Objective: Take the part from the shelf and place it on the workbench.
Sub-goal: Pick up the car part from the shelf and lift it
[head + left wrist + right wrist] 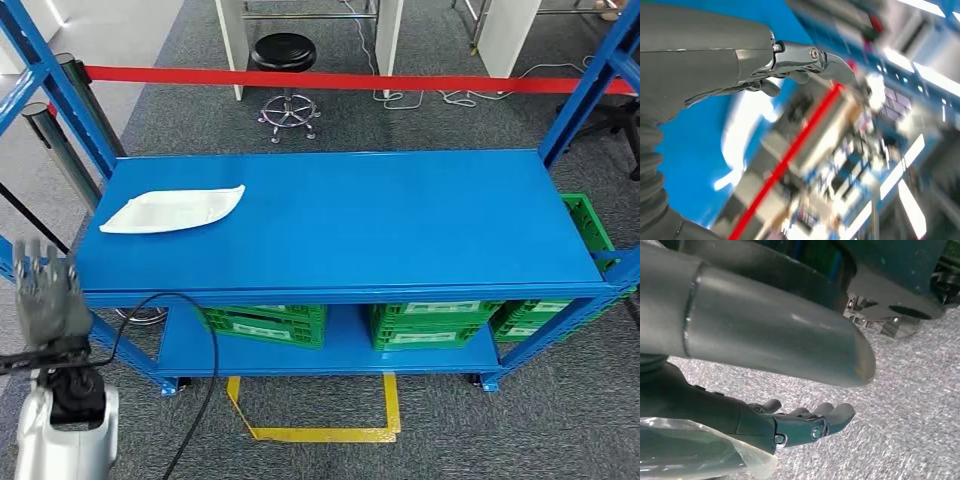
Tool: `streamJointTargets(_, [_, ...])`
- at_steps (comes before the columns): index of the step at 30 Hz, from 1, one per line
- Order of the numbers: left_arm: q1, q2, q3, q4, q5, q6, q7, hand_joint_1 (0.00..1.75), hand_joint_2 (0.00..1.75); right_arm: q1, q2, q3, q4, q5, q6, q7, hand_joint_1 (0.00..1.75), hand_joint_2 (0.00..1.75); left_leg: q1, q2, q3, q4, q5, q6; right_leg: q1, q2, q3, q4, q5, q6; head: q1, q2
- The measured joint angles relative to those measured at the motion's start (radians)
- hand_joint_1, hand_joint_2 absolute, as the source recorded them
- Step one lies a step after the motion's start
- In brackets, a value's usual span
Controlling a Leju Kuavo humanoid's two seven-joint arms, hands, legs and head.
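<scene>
Flat white plastic part [175, 210] lies on the blue metal shelf [377, 220], left end. Left hand [47, 292] raised near the shelf's front-left corner, fingers apart, holding nothing. Right hand [806, 422] over grey carpet [911, 405], fingers extended, empty.

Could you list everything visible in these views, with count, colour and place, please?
white part: one, white, on the top shelf, near its left end
shelf: one, blue, two levels, centre
crates: at least three, green, on the lower level; a fourth green one behind the right end
stool: one, black, beyond the shelf
barrier tape: one, red, across the back
floor marking: one, yellow, in front of the shelf
left hand: grey, raised at the shelf's left front corner, holding nothing
right hand: dark, above the carpet, holding nothing
</scene>
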Motion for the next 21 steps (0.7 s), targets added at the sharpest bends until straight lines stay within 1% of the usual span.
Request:
streamJointTargets(2, [-0.019,0.011,-0.028,-0.004,-0.011,-0.009,0.001,0.0,1.75,-0.001,0.0,0.0,0.0,0.001,0.006,-0.003,0.0,0.0,0.0,0.0,0.0,0.0,0.0,0.0,0.0,0.0,0.0,0.0,0.0,0.0,0.0,0.0])
streamJointTargets(8, [-0.136,0.069,-0.186,-0.009,-0.089,-0.052,0.009,0.0,1.75,-0.009,0.0,0.0,0.0,0.013,0.048,-0.009,0.0,0.0,0.0,0.0,0.0,0.0,0.0,0.0,0.0,0.001,0.0,0.0,0.0,0.0,0.0,0.0])
streamJointTargets(13, [-0.239,0.109,-0.309,-0.006,-0.17,-0.074,0.028,0.0,1.75,-0.012,0.0,0.0,0.0,0.028,0.083,0.005,0.0,0.0,0.0,0.001,0.0,0.0,0.0,0.0,0.0,0.001,0.0,0.0,0.0,0.0,0.0,0.0])
streamJointTargets(17, [-0.323,0.137,-0.398,0.007,-0.243,-0.08,0.044,0.0,1.75,-0.015,0.0,0.0,0.0,0.04,0.107,0.017,0.0,0.0,0.0,0.001,0.0,0.0,0.0,0.0,0.0,0.001,0.0,0.0,0.0,0.0,0.0,0.0])
streamJointTargets(21, [-0.403,0.159,-0.462,0.043,-0.328,-0.061,0.062,0.0,1.75,-0.017,0.0,0.001,0.0,0.049,0.126,0.023,0.0,0.0,0.0,0.001,0.0,0.0,0.0,0.0,0.0,0.002,0.0,0.0,0.0,0.0,0.0,0.0])
